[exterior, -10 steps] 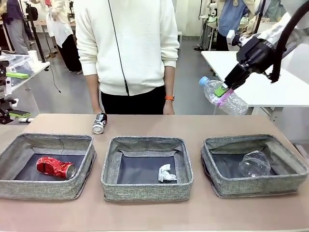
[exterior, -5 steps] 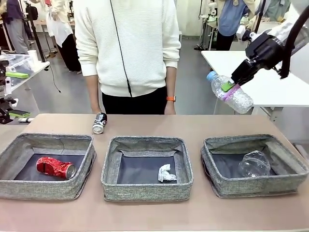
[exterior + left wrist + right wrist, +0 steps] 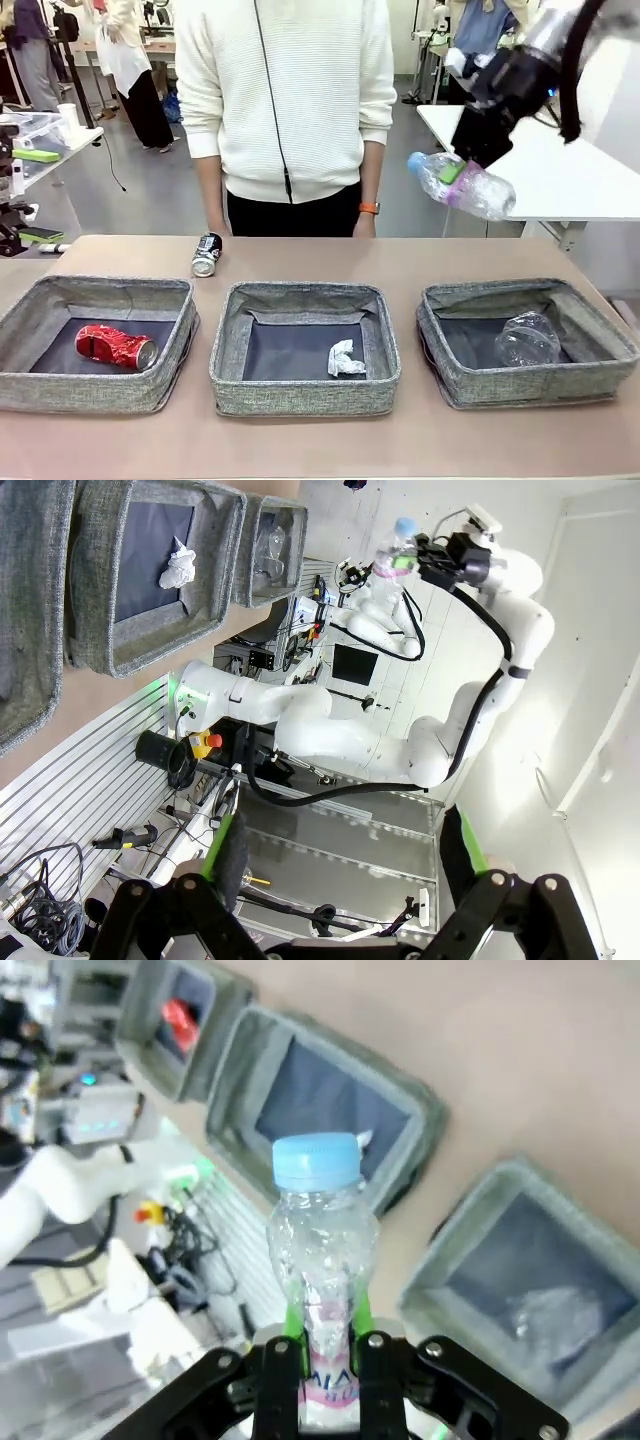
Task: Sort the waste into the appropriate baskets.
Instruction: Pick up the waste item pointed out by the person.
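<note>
My right gripper (image 3: 458, 172) is shut on the clear bottle with a pink label (image 3: 465, 186), held high in the air beyond the right basket (image 3: 530, 386). In the right wrist view the bottle (image 3: 318, 1230) stands between the fingers, blue cap away from me. A clear plastic cup (image 3: 527, 340) lies in the right basket. The middle basket (image 3: 305, 392) holds a crumpled white paper wad (image 3: 345, 358). A crushed red can (image 3: 115, 346) lies in the left basket (image 3: 90, 390). A black-and-silver can (image 3: 206, 254) lies on the table behind the left basket. My left gripper (image 3: 345, 852) is open with nothing between its fingers.
A person in a white sweater (image 3: 290, 90) stands at the far edge of the table, arms hanging down. A white table (image 3: 560, 170) stands behind my right arm. Bare tabletop runs along the front of the baskets.
The right wrist has turned and the bottle has swung a little to the left and up. The person has shifted slightly to the right. The left gripper has stayed open.
</note>
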Available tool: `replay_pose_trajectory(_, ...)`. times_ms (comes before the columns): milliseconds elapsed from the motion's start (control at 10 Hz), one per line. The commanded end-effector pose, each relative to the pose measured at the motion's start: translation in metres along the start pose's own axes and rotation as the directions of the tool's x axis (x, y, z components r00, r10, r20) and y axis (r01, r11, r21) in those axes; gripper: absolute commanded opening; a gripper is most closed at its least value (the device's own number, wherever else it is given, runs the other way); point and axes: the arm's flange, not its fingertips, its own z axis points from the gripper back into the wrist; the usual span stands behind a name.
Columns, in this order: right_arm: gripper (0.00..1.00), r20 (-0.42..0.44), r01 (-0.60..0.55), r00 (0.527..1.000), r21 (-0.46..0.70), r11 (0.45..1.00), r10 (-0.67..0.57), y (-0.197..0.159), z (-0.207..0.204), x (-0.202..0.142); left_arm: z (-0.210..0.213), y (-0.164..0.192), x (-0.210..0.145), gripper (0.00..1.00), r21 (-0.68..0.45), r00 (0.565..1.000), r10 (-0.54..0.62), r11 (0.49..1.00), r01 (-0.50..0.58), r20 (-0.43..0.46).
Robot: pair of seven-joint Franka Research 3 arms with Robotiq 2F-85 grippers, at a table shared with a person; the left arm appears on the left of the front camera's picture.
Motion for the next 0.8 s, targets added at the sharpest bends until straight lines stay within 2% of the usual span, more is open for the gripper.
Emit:
replay_pose_trajectory(0,0.19,-0.053,0.183,0.98,-0.119,0.976,-0.19,0.057,0.012,0.019,0.0,-0.004,-0.002,1.0,-0.016,1.0,0.006,1.0,-0.006,-0.001)
replay_pose_trajectory(200,0.19,0.07,0.315,0.949,-0.293,0.903,-0.308,0.137,-0.001,0.029,0.0,-0.004,-0.002,1.0,-0.016,1.0,0.006,1.0,-0.006,-0.001)
replay_pose_trajectory(300,0.19,0.097,0.366,0.93,-0.361,0.858,-0.355,0.176,-0.009,0.038,0.0,-0.004,-0.002,1.0,-0.016,1.0,0.006,1.0,-0.006,-0.001)
replay_pose_trajectory(400,0.19,0.158,0.45,0.892,-0.415,0.791,-0.424,0.215,-0.015,0.048,0.0,-0.004,-0.002,1.0,-0.016,1.0,0.006,1.0,-0.006,-0.001)
replay_pose_trajectory(500,0.19,0.229,0.507,0.861,-0.449,0.736,-0.453,0.249,-0.019,0.055,0.0,-0.004,-0.002,1.0,-0.016,1.0,0.006,1.0,-0.006,-0.001)
replay_pose_trajectory(700,0.19,0.274,0.553,0.833,-0.439,0.708,-0.481,0.296,-0.012,0.063,0.0,-0.004,-0.002,1.0,-0.016,1.0,0.006,1.0,-0.006,-0.001)
